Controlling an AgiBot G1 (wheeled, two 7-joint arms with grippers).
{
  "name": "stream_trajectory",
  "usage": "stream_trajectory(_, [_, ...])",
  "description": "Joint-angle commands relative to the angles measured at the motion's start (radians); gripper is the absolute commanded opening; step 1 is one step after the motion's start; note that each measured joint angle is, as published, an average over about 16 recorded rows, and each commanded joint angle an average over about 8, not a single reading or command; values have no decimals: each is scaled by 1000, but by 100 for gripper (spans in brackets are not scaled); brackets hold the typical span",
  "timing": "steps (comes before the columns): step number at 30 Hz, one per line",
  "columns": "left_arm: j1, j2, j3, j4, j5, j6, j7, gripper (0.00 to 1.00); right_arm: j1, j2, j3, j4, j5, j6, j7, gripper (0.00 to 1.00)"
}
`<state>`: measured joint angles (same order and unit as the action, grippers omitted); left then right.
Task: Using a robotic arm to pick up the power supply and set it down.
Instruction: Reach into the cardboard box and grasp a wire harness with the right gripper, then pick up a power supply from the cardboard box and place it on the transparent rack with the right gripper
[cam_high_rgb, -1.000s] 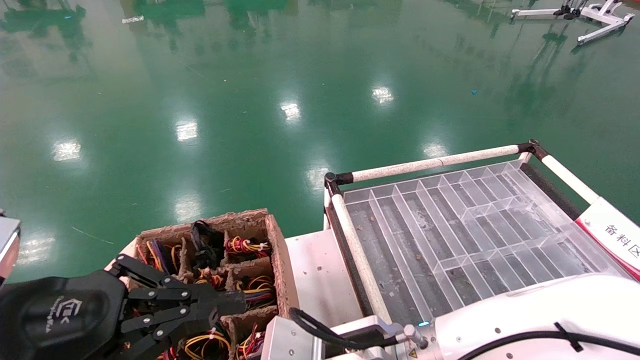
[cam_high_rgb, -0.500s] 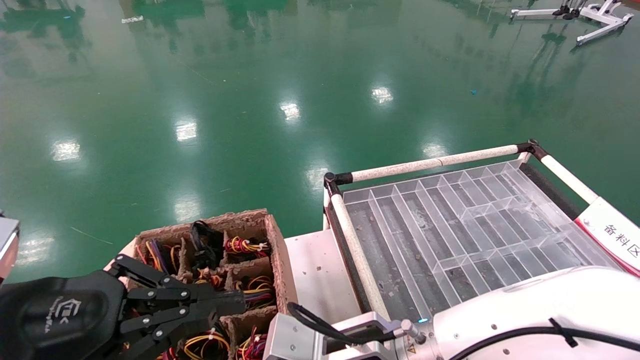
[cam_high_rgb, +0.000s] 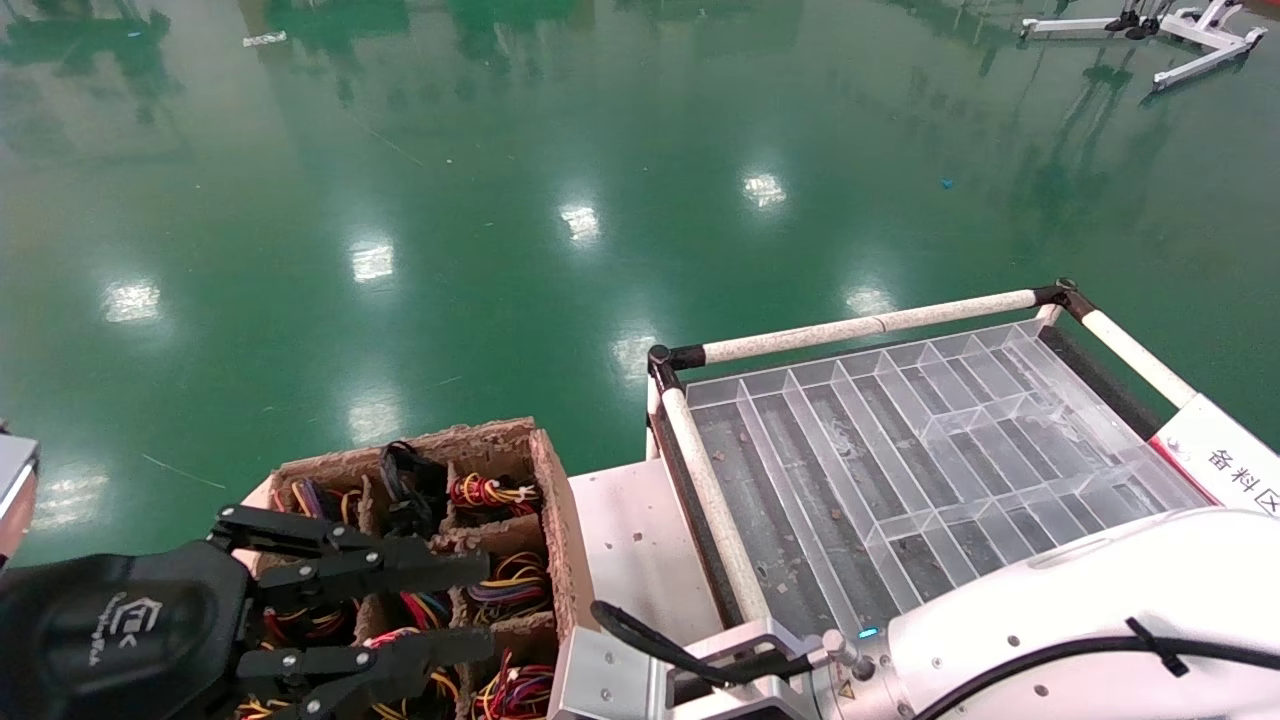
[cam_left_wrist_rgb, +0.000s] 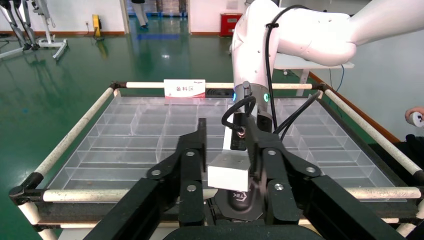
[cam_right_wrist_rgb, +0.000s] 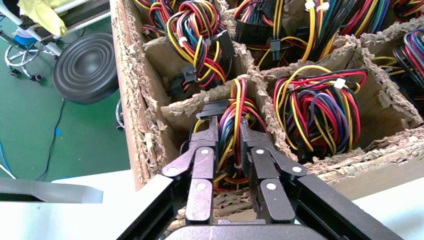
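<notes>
The power supply is a tied bundle of red, yellow, orange and black wires (cam_right_wrist_rgb: 234, 97), standing in a compartment of the torn cardboard box (cam_right_wrist_rgb: 131, 95). My right gripper (cam_right_wrist_rgb: 228, 122) reaches down into that compartment, its fingers pressed against both sides of the bundle. In the head view the white right arm (cam_high_rgb: 1050, 620) reaches over the box (cam_high_rgb: 556, 500), and its gripper is hidden. My left gripper (cam_high_rgb: 487, 603) hovers over the box's near-left compartments, open and empty (cam_left_wrist_rgb: 225, 125).
Other compartments hold more wire bundles (cam_right_wrist_rgb: 320, 110) (cam_high_rgb: 490, 492). Right of the box, a clear divided tray (cam_high_rgb: 900, 450) sits on a rack with white rails (cam_high_rgb: 870, 325) and a label card (cam_high_rgb: 1235, 465). Green floor lies beyond.
My left gripper's fingers have spread from closed to slightly open. The right arm's wrist has shifted slightly to the right over the box.
</notes>
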<state>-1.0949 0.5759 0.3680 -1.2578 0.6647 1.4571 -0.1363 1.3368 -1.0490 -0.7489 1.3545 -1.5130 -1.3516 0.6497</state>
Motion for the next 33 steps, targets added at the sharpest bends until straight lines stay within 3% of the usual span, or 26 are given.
stream_trajectory(1, [0, 0, 0, 0, 0, 0, 0, 100, 4, 0, -1, 0, -1, -5, 3, 0])
stream_trajectory(13, [0, 0, 0, 0, 0, 0, 0, 100, -1, 26, 41, 0, 78, -4, 13, 0])
stream_trajectory(33, [0, 0, 0, 0, 0, 0, 0, 100, -45, 214, 316, -2, 471, 37, -42, 0])
